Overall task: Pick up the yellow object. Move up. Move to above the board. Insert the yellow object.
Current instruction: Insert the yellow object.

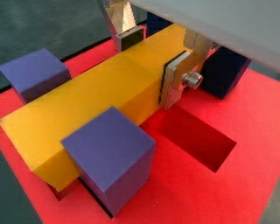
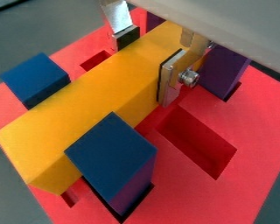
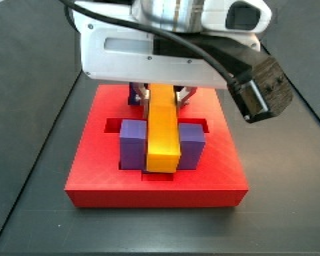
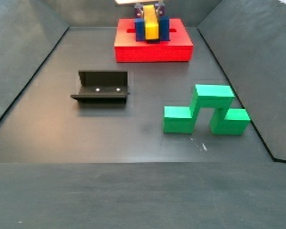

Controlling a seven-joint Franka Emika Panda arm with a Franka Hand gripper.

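The yellow object is a long yellow-orange bar lying level between the upright posts of the red board. It shows in both wrist views and both side views. My gripper is shut on the bar near its far end, one silver finger against each long side. Purple and blue posts flank the bar closely. An open recessed slot lies beside it. I cannot tell how deep the bar sits in the board.
The board sits at the far end of the dark floor. The fixture stands at mid-floor. Green blocks stand to its right. Dark walls rise around the floor.
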